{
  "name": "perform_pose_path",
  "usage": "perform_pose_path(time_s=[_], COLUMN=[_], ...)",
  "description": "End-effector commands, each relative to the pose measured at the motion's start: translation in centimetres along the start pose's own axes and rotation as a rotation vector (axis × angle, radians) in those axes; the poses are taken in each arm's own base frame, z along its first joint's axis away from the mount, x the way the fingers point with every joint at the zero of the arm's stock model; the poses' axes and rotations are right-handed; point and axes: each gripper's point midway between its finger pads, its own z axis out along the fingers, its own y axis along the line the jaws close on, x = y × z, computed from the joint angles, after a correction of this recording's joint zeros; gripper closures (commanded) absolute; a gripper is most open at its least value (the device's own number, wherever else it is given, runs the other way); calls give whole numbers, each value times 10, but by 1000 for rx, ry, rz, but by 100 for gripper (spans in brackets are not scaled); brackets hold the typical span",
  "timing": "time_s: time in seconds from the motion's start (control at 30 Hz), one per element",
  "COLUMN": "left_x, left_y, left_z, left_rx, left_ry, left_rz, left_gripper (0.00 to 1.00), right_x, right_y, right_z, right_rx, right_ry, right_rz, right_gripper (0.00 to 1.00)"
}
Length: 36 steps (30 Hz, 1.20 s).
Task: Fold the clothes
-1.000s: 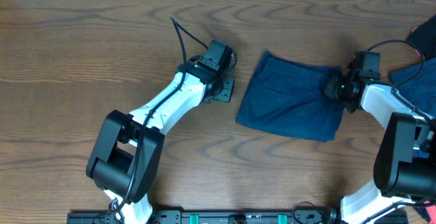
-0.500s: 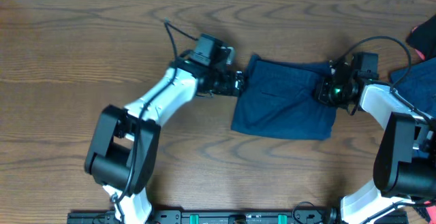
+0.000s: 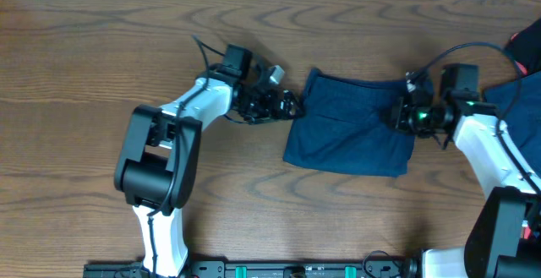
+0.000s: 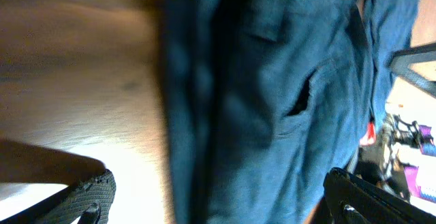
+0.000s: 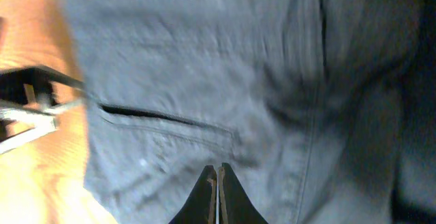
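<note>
The left claw (image 3: 286, 106) stands wide open just off the left edge of the dark navy blue cloth shorts (image 3: 351, 126). In its wrist view the two tips sit in the lower corners of the frame, with the hem running between them (image 4: 218, 203). The right claw (image 3: 406, 114) is closed, its tips meeting in a thin line low over the fabric (image 5: 218, 183) at the right side of the shorts.

The shorts lie roughly flat, right of centre on the brown wood-grain counter (image 3: 101, 50). They look like a loose quadrilateral, already doubled over once or about to be. The step in hand looks like taking hold of the left edge for a fold across. The next move calls for the open claw to slide its lower tip under the hem and close on every layer, while the other arm pins or lifts its own side.

It is hard to tell whether the closed right claw has fabric caught or only presses down on it. Both wrist views are blurred, though a slit pocket (image 4: 300, 101) can be made out. The waistband and the number of layers cannot be judged. At the right edge of the overhead frame a second blue cloth (image 3: 520, 100) and a red-pink object (image 3: 528, 37) are cut off.
</note>
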Motion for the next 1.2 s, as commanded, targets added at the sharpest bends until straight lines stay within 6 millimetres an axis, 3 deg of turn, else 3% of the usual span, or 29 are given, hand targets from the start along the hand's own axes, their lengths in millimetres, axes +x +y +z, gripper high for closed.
perform_pose_path(time_s=[0.0,0.1,0.33,0.57,0.67,0.73,0.83,1.0,1.1,1.17], left_x=[16,20,30,42,45,43,37,25,5,-13], left_y=[13,20,9,0,3,9,13,9,-6,-17], left_z=[23,30,49,70,74,72,67,41,5,-31], left_rx=[-55,-135,-146,-136,-150,-181,-189,-190,-190,-208], left_ry=[63,68,101,136,145,133,114,72,-12,-104], left_rz=[-6,-25,27,-9,-7,-7,-27,-51,-23,5], left_gripper=[0,0,7,16,34,59,86,94,94,94], right_x=[14,26,41,44,43,43,43,32,15,4], right_y=[-18,-21,-27,-29,-29,-29,-24,16,42,58], right_z=[15,28,57,65,65,65,64,45,13,-12], right_rx=[170,237,292,297,294,294,267,88,31,5], right_ry=[43,87,146,160,156,157,164,127,21,-65], right_rz=[60,77,156,155,154,155,134,12,-60,-98], right_gripper=[98,98,99,99,99,99,99,99,99,99])
